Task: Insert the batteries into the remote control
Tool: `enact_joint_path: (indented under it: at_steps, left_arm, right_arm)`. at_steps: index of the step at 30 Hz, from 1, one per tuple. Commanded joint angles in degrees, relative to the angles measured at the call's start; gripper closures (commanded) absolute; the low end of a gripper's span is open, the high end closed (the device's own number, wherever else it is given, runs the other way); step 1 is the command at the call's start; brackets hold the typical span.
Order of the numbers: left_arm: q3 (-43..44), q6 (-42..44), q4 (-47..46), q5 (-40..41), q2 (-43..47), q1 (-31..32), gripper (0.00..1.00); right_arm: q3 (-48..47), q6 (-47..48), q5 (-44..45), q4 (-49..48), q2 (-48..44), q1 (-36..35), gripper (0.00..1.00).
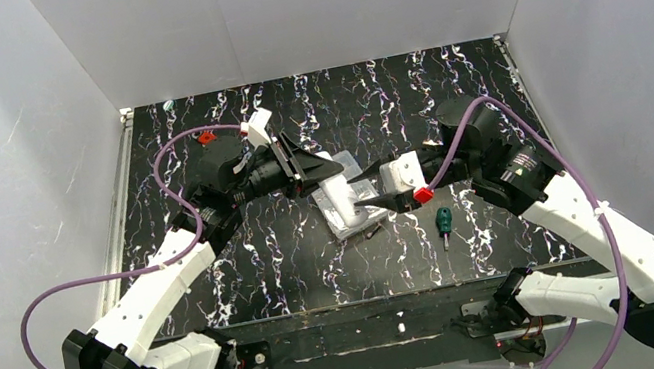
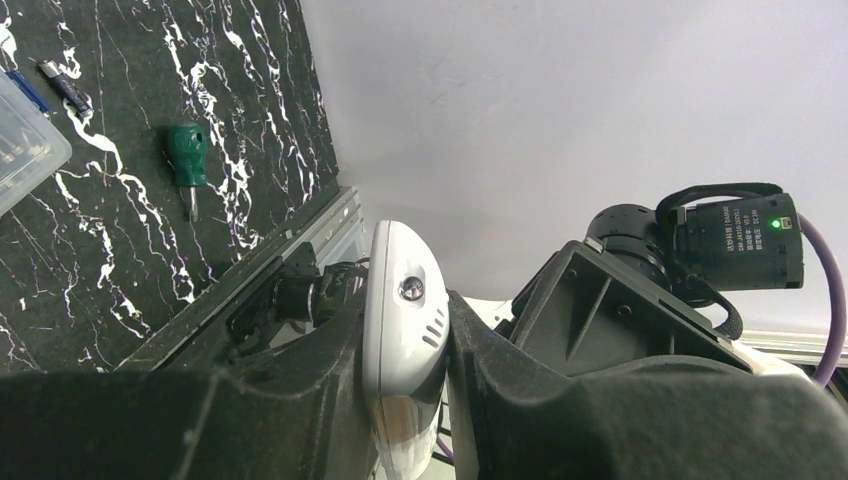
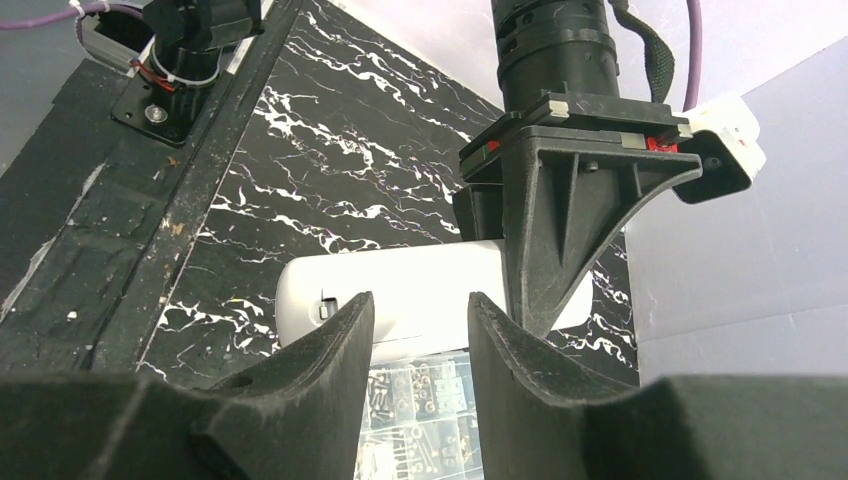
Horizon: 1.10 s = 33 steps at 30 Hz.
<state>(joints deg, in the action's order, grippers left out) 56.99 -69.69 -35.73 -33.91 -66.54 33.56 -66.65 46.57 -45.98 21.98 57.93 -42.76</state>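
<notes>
Left gripper (image 2: 405, 352) is clamped tight on the remote (image 2: 402, 285), holding it over the clear box (image 3: 425, 400) at the middle of the table (image 1: 246, 265). Right gripper (image 3: 420, 325) stands partly open, its 2 fingers just before the remote, gripping nothing. Green screwdriver (image 1: 444, 222) lies right of the box.

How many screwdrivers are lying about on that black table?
1. A green-handled screwdriver lies on the table, just right of the clear box in the overhead view. Others may be hidden from view.
</notes>
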Motion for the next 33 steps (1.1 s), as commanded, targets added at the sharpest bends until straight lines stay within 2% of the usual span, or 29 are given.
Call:
enact_joint_path:
  at_steps: [1, 11, 33]
  left_arm:
    - [0.5, -0.3, -3.5, -2.6, 1.5, 0.2, 1.00]
    - [0.0, -0.3, -3.6, -2.5, 1.6, 0.2, 1.00]
    - [0.1, -0.2, -3.5, -2.5, 1.9, 0.2, 1.00]
  right_arm:
    - [0.1, -0.9, -0.5, -2.7, -1.2, 0.3, 0.53]
    - [-3.3, 2.6, -6.7, 7.9, 0.9, 0.3, 0.51]
    - [-0.9, 2.2, -1.7, 3.1, 0.4, 0.4, 0.53]
